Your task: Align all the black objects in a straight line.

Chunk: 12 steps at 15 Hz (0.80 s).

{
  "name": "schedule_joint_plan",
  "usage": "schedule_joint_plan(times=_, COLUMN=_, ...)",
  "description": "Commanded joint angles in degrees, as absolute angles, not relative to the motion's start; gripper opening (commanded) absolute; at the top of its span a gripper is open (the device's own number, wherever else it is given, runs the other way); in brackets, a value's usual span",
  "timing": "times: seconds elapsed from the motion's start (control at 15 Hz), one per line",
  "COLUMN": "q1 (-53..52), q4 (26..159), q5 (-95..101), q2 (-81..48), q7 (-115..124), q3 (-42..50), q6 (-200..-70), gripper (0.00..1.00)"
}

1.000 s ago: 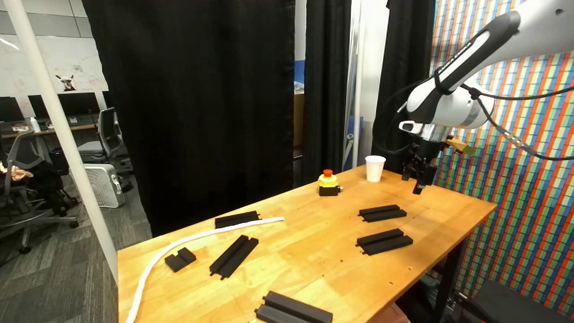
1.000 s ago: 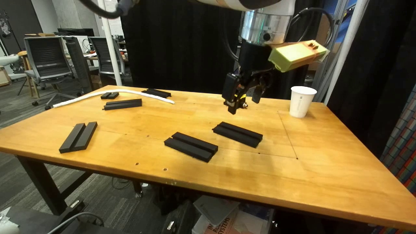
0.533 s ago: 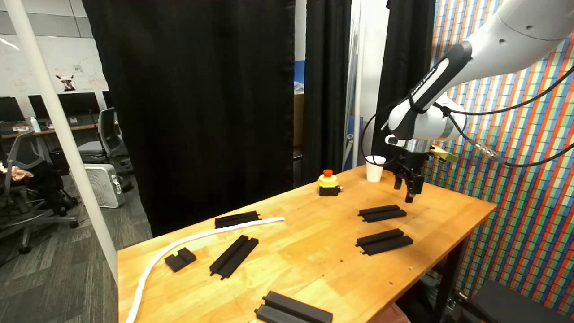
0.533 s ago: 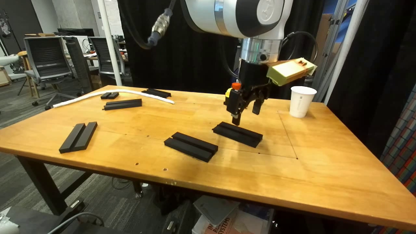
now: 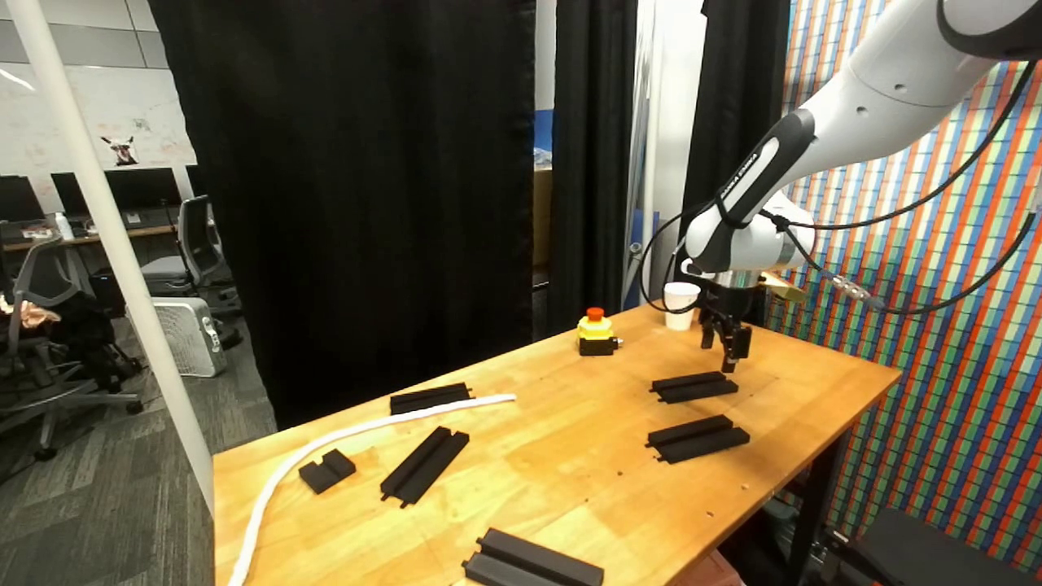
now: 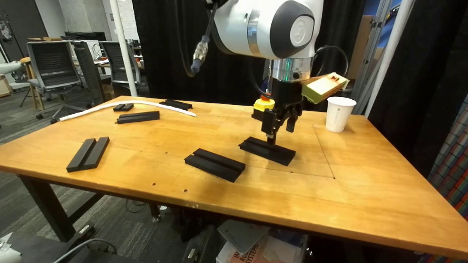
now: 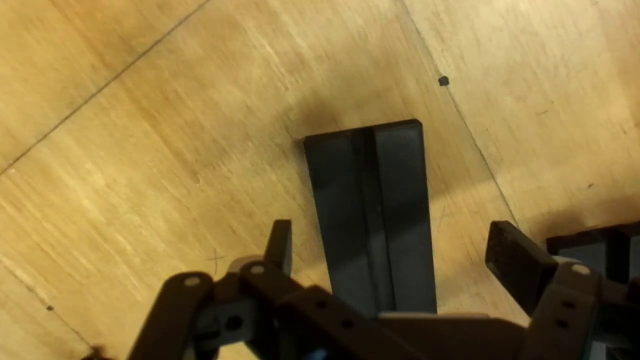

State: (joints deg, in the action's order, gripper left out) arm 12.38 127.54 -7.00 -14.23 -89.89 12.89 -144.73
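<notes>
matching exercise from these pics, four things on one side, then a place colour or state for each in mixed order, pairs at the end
Things
1. claw
2. paper cup
3. emergency-stop button
4. shortest black block

Matches
A. white, standing upright
B. beside the curved white strip
C. open, framing a grooved black bar in the wrist view
D. red top, yellow body

Pairs: 1-C, 2-A, 3-D, 4-B

In an exterior view a black curtain point(image 5: 350, 203) hangs at upper centre-left, a multicoloured, grid-patterned wall point(image 5: 936, 407) at right. At left, beyond a slanting white pole point(image 5: 109, 220), an office chair point(image 5: 195, 234) and what looks like a box fan point(image 5: 184, 335) stand on grey carpet point(image 5: 89, 505). A wooden table point(image 5: 562, 448) spans the lower middle.
</notes>
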Motion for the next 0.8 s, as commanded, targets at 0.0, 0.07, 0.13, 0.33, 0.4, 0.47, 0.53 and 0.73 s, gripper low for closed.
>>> schedule_joint_plan(times=0.0, q1=14.6, q4=124.1, q5=-5.7, q2=-17.4, q7=-90.8, q3=9.8, q6=-145.4, gripper=1.00)
schedule_joint_plan(times=0.07, q1=15.0, q4=123.7, q5=-5.9, q2=-18.1, q7=-91.4, q3=9.1, q6=-145.4, gripper=1.00)
schedule_joint_plan(times=0.13, q1=15.2, q4=123.3, q5=-5.9, q2=-18.6, q7=-91.5, q3=8.5, q6=-145.5, gripper=1.00)
schedule_joint_plan(times=0.33, q1=16.2, q4=122.8, q5=-6.5, q2=-19.7, q7=-93.2, q3=6.7, q6=-145.5, gripper=1.00)
schedule_joint_plan(times=0.4, q1=16.5, q4=122.8, q5=-6.6, q2=-19.9, q7=-93.7, q3=6.3, q6=-145.5, gripper=1.00)
schedule_joint_plan(times=0.47, q1=16.7, q4=122.7, q5=-6.6, q2=-20.2, q7=-94.0, q3=5.9, q6=-145.4, gripper=1.00)
schedule_joint_plan(times=0.53, q1=17.0, q4=122.7, q5=-6.7, q2=-20.4, q7=-94.3, q3=5.6, q6=-145.4, gripper=1.00)
schedule_joint_plan(times=0.73, q1=17.5, q4=123.0, q5=-6.8, q2=-21.1, q7=-95.2, q3=4.8, q6=-145.6, gripper=1.00)
